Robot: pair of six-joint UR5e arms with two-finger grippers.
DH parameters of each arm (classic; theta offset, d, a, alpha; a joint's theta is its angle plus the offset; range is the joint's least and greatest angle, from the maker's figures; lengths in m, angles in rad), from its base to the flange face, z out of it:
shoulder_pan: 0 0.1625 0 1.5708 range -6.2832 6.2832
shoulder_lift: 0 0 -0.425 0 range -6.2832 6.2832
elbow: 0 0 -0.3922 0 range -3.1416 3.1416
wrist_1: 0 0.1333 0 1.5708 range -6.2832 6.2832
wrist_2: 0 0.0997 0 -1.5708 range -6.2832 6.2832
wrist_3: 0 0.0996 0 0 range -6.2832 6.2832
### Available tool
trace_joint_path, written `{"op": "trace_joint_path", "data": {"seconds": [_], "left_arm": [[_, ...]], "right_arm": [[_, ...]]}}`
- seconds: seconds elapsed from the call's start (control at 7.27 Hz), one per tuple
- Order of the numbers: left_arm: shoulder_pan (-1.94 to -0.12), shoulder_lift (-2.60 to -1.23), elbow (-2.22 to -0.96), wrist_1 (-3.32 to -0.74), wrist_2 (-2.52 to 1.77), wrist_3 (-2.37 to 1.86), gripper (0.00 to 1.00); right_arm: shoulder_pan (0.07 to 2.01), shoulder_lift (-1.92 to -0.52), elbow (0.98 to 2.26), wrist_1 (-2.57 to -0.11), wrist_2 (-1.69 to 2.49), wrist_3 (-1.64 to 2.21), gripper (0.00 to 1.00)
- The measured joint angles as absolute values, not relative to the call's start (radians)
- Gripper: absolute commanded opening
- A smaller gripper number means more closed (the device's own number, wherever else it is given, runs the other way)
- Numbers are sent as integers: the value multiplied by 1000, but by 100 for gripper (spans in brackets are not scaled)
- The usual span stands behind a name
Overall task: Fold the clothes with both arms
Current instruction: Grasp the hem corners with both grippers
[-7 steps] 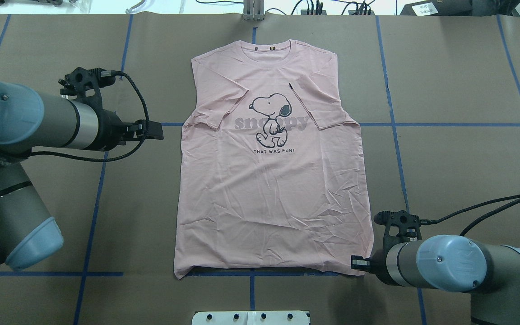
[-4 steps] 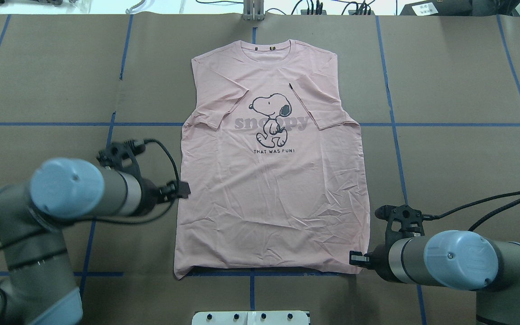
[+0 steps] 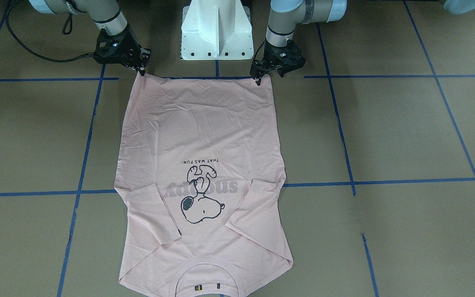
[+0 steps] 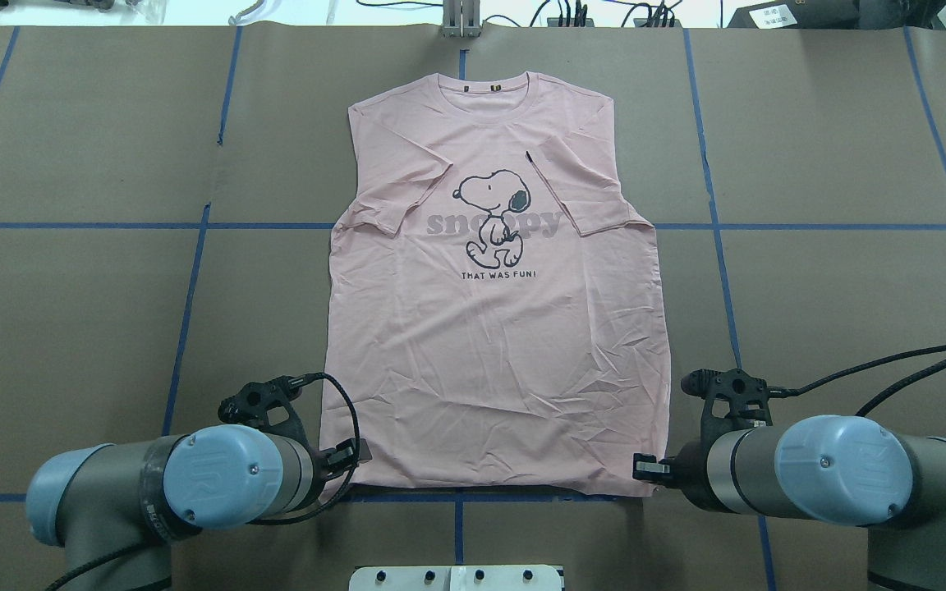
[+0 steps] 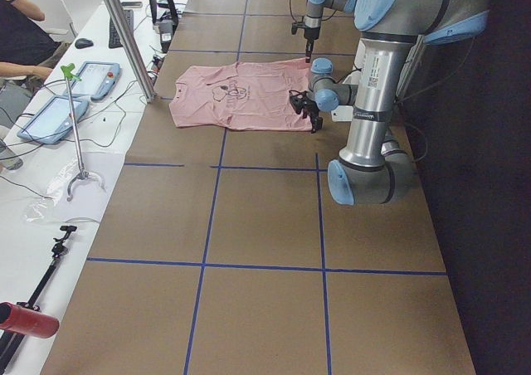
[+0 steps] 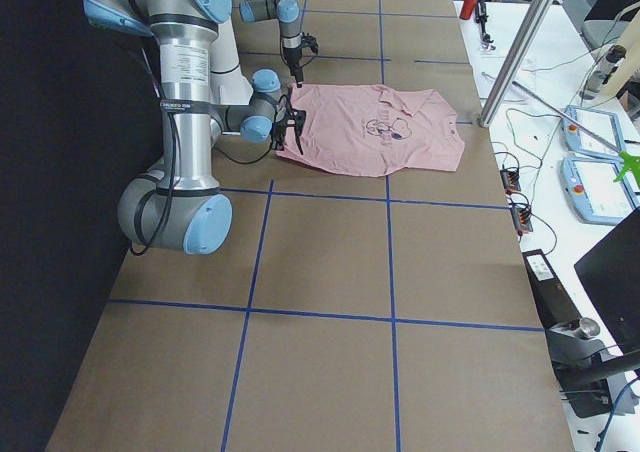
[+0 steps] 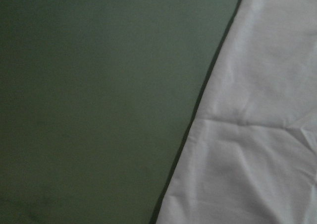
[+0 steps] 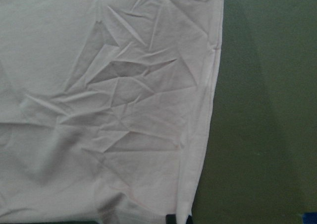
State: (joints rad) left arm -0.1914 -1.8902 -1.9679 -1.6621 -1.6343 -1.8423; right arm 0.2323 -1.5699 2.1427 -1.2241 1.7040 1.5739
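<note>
A: Front view?
B: One shirt (image 3: 200,123) lies flat on the table (image 3: 386,132), print up. Two grippers, left gripper (image 3: 258,77) and right gripper (image 3: 141,71), each at a hem corner
A: Overhead?
B: Each one's tips overlap the shirt by its corner
A: Wrist views: gripping?
B: Shirt and table show, and the right gripper's fingertips at the corner; left's fingers stand wide open, right's are closed on the shirt

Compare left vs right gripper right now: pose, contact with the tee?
The left gripper sits at the T-shirt's near-left hem corner, right gripper at the near-right one. The left cable loops over the fabric; the right cable trails off across the table. Right wrist view shows a fingertip at the corner; left wrist view shows none. Both point inward; the left is open, the right closed on the fabric.
</note>
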Motion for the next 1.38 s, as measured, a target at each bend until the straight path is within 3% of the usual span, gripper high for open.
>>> {"op": "trace_joint_path", "data": {"seconds": [0.41,0.69,0.96,1.38], "left_arm": [[-180,-1894,-1958,-1653,-1625,-1850,80],[-178,-1904,-1946,-1653,-1625,-1852,34],[-178,-1910,-1944,-1653,-1625,-1858,0],[-178,-1917,-1948,-1653,-1626,-1849,0]], "right_arm": [[238,-1568,2146,-1224,1710,1574,0],[250,-1566,2149,-1224,1727,1574,0],[254,-1566,2149,-1224,1733,1574,0],[255,-1566,2149,-1225,1733,1574,0]]}}
